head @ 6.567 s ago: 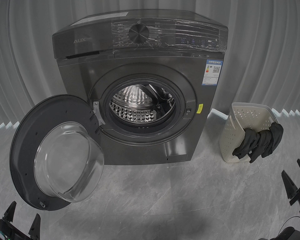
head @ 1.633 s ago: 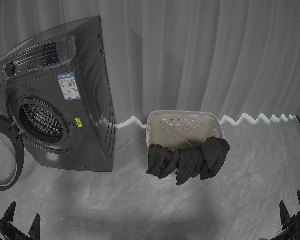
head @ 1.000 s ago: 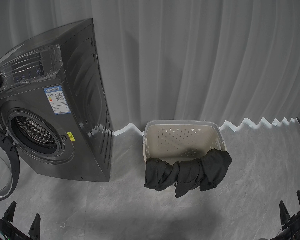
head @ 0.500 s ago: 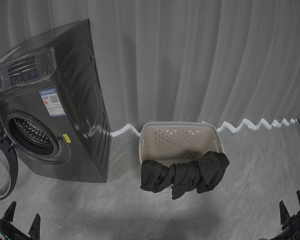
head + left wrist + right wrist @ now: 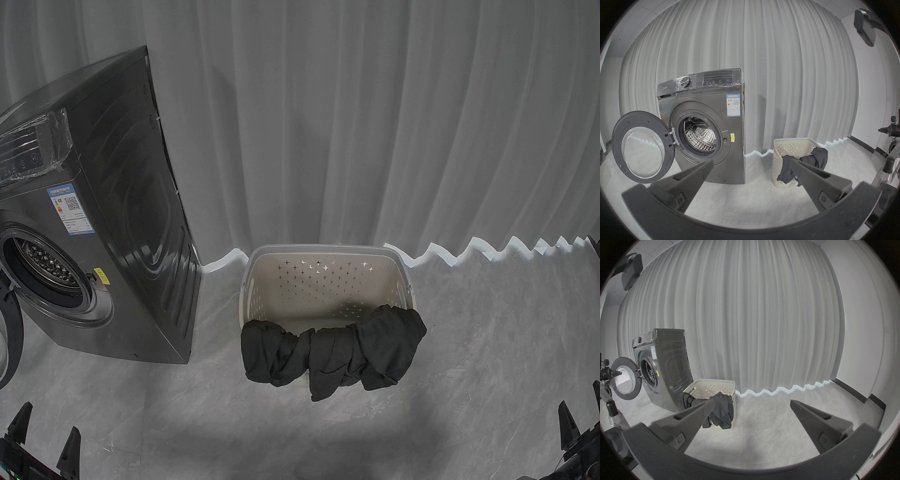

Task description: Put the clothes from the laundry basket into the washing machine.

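Camera panned right; clothes (image 5: 331, 356) draped over laundry basket (image 5: 325, 275) rim beside washing machine (image 5: 125, 219); left gripper (image 5: 750, 162), right gripper (image 5: 751, 402) wide, empty

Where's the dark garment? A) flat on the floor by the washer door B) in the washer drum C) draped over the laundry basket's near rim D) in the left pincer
C: the dark garment hangs bunched over the rim of the laundry basket on the side nearest the robot.
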Controlling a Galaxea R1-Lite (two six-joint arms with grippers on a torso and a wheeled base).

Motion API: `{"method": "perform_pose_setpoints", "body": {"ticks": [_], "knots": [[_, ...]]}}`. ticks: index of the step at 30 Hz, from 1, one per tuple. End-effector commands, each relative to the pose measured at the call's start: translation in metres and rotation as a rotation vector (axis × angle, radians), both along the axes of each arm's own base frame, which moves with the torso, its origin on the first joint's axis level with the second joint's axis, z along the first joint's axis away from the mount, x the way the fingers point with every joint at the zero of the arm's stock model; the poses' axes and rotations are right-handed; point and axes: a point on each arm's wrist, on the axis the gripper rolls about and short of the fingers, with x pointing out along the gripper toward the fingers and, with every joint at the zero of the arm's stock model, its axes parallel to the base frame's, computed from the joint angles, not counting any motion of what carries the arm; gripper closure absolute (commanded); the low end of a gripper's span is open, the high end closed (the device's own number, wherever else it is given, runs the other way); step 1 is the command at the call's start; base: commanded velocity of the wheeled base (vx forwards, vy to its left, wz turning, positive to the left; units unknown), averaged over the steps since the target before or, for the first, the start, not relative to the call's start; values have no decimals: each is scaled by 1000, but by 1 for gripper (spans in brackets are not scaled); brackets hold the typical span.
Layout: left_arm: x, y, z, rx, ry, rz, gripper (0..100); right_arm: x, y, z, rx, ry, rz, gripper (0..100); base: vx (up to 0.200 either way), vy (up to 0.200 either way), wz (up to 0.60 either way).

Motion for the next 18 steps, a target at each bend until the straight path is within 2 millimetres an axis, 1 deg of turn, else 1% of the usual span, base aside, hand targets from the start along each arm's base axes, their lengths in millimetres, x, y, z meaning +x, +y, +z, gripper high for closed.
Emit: {"method": "perform_pose_setpoints", "body": {"ticks": [1, 8, 9, 10, 12, 13, 14, 15, 16, 18], "knots": [[0, 0, -5, 0, -2, 0, 0, 0, 0, -5, 3, 0, 2, 0, 0, 0, 0], [0, 0, -5, 0, -2, 0, 0, 0, 0, -4, 14, -10, 7, 0, 0, 0, 0], [0, 0, -5, -2, -2, 0, 0, -2, 0, 4, 17, -53, 9, 0, 0, 0, 0], [0, 0, -5, 0, -2, 0, 0, -7, 0, 21, 23, -133, 16, 0, 0, 0, 0], [0, 0, -5, 0, -2, -2, 0, -19, 1, 47, 21, -227, 57, 0, 0, 0, 0], [0, 0, -5, 0, -2, -2, 0, -19, 1, 55, 18, -207, 90, 0, 0, 0, 0], [0, 0, -5, 0, -2, -2, 0, -13, 2, 59, 18, -133, 129, 0, 0, 0, 0], [0, 0, -5, 0, -2, -2, 0, -13, 2, 59, 18, -133, 129, 0, 0, 0, 0], [0, 0, -5, 0, -2, -2, 0, 1, 4, 59, 26, 22, 235, 0, 0, 0, 0], [0, 0, -5, 0, -2, -2, 0, 20, 7, 57, 41, 179, 354, 0, 0, 0, 0]]}}
